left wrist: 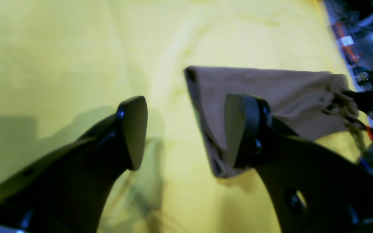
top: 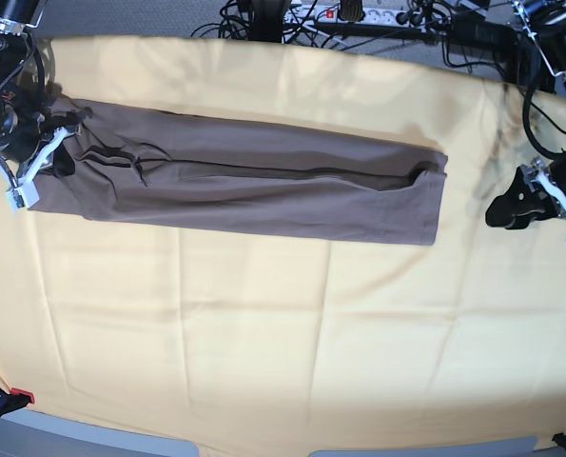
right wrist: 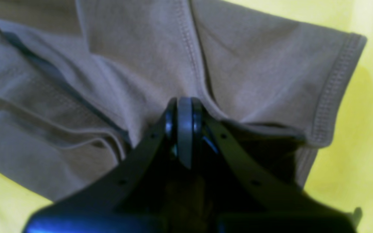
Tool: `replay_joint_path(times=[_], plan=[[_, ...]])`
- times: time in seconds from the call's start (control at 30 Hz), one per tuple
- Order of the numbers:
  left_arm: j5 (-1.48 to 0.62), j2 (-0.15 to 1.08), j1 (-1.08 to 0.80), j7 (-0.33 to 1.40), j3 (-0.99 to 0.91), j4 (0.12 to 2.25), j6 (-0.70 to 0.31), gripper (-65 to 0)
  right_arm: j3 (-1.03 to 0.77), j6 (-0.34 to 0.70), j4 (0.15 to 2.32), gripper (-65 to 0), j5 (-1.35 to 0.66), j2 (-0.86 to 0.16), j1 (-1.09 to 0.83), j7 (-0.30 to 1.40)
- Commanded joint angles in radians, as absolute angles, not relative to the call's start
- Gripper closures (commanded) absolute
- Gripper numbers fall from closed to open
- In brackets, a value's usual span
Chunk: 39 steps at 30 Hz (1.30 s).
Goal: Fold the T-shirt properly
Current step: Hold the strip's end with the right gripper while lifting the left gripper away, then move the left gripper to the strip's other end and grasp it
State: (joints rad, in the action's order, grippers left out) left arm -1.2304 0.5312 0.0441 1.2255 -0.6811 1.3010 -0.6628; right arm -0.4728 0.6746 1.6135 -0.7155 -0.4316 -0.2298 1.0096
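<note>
The taupe T-shirt point(top: 254, 181) lies folded into a long narrow strip across the back half of the yellow cloth. At its left end my right gripper point(top: 62, 152) is shut on the fabric. In the right wrist view the closed fingertips point(right wrist: 185, 129) pinch bunched T-shirt point(right wrist: 134, 58) beside a hemmed sleeve point(right wrist: 332, 90). My left gripper point(top: 501, 209) hovers open just off the strip's right end. In the left wrist view its fingers point(left wrist: 134, 129) stand wide apart, the left gripper point(left wrist: 188, 129) holds nothing, and the T-shirt's point(left wrist: 270, 90) near end sits behind the right finger.
The large yellow cloth point(top: 283, 343) covers the table. Cables and a power strip point(top: 359, 14) run along the back edge. A red-tipped clamp point(top: 16, 395) sits at the front left corner. Cluttered gear point(left wrist: 364, 48) shows past the cloth's edge in the left wrist view.
</note>
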Motion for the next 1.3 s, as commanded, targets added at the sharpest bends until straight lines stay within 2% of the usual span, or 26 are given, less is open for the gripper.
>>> replay_joint_path(times=[0.0, 0.4, 0.53, 0.73, 0.97, 1.1, 1.23, 1.27], plan=[[-1.239, 0.551, 0.062, 1.173, -0.688, 1.316, -0.665, -39.0, -0.477, 0.677, 1.620, 0.0, -0.735, -0.449, -0.222, 1.016], [-1.181, 0.457, 0.062, 1.116, -0.541, 1.315, -0.634, -39.3, -0.477, 0.677, 1.620, 0.0, -0.735, -0.449, -0.221, 1.033], [-1.105, 0.398, 0.061, 1.095, -0.524, 1.314, -0.631, -39.3, -0.477, 0.677, 1.620, 0.0, -0.736, -0.449, -0.221, 1.032], [-1.099, 0.319, 0.061, 1.100, -0.523, 1.314, -0.632, -39.3, -0.477, 0.677, 1.620, 0.0, -0.736, -0.449, -0.221, 1.032], [-1.100, 0.299, 0.062, 1.100, -0.474, 1.314, -0.632, -39.1, -0.477, 0.677, 1.620, 0.0, -0.736, -0.449, -0.221, 1.032], [-1.100, 0.299, 0.062, 1.113, -0.448, 1.314, -0.632, -30.5, -0.477, 0.677, 1.620, 0.0, -0.736, -0.449, -0.221, 1.032], [-1.104, 0.299, 0.062, 1.118, -0.447, 1.315, -0.630, -28.1, -0.477, 0.677, 1.620, 0.0, -0.736, -0.449, -0.221, 1.032], [-1.105, 0.299, 0.062, 1.118, -0.447, 1.314, -0.623, -24.1, -0.477, 0.677, 1.620, 0.0, -0.736, -0.449, -0.221, 1.032]])
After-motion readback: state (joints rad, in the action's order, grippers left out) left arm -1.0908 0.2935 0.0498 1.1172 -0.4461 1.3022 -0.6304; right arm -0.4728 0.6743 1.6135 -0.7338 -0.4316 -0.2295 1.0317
